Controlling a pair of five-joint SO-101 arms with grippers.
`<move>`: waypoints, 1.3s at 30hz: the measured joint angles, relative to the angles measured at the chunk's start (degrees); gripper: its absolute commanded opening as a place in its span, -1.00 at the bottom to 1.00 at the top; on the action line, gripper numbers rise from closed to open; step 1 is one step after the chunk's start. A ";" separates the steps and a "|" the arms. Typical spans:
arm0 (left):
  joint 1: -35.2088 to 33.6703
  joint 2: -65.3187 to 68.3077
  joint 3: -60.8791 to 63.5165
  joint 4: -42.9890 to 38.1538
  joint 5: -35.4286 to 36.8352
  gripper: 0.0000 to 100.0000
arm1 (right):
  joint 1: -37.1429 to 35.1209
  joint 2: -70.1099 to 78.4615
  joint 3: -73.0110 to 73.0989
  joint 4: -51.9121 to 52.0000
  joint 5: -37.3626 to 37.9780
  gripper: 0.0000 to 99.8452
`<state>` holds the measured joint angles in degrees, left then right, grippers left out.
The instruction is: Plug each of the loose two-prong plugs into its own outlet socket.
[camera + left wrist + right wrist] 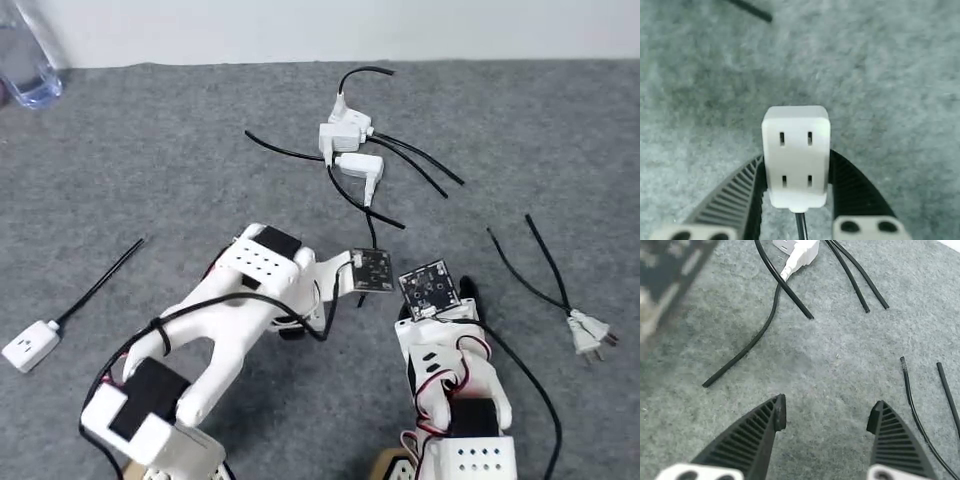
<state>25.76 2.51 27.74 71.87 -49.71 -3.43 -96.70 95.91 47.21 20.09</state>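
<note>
In the left wrist view my left gripper (797, 177) is shut on a white outlet socket (796, 150), slots facing the camera, its black cord trailing back between the fingers, just above the grey carpet. My right gripper (827, 417) stands open over bare carpet, holding nothing. In the high view both arms sit near the front middle. Two loose two-prong plugs (590, 335) with black cords lie at the right. Another loose white socket (30, 345) lies at the far left. At the back middle, three white sockets with plugs in them form a cluster.
Black cords (420, 165) fan out from the back cluster, and one cord (755, 337) runs across the carpet ahead of my right gripper. A clear plastic bottle (25, 60) stands at the back left corner. The left arm's camera board (670, 270) edges the right wrist view.
</note>
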 measured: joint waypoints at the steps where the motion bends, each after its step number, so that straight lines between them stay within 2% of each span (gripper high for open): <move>1: 0.26 -0.18 0.00 0.18 0.00 -0.97 | 0.35 0.00 0.00 0.00 0.00 -0.47; 14: 5.19 -0.44 7.47 -2.29 0.00 -0.97 | 0.44 0.00 0.00 0.00 0.00 -0.47; 16: 5.19 -0.53 7.47 -2.55 0.00 -0.89 | 0.44 0.00 0.00 0.00 0.00 -0.47; 20: 5.19 -0.53 7.47 -2.46 0.00 -0.59 | 0.44 0.00 0.00 0.00 0.00 -0.47; 23: 4.31 -0.53 7.47 -2.55 0.00 -0.43 | 0.44 0.00 0.00 0.00 0.00 -0.47; 29: 1.93 -1.32 6.42 -2.11 0.00 -0.39 | 0.44 0.00 0.00 0.00 0.00 -0.47; 33: -0.97 -1.32 -1.76 3.25 0.00 -0.39 | 0.44 0.00 0.00 0.00 0.00 -0.47; 39: -4.22 -2.37 -18.37 18.55 1.85 -0.39 | 0.44 0.00 0.00 0.00 0.00 -0.47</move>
<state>21.54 0.13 9.36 90.42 -47.87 -2.99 -96.70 95.91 47.21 20.09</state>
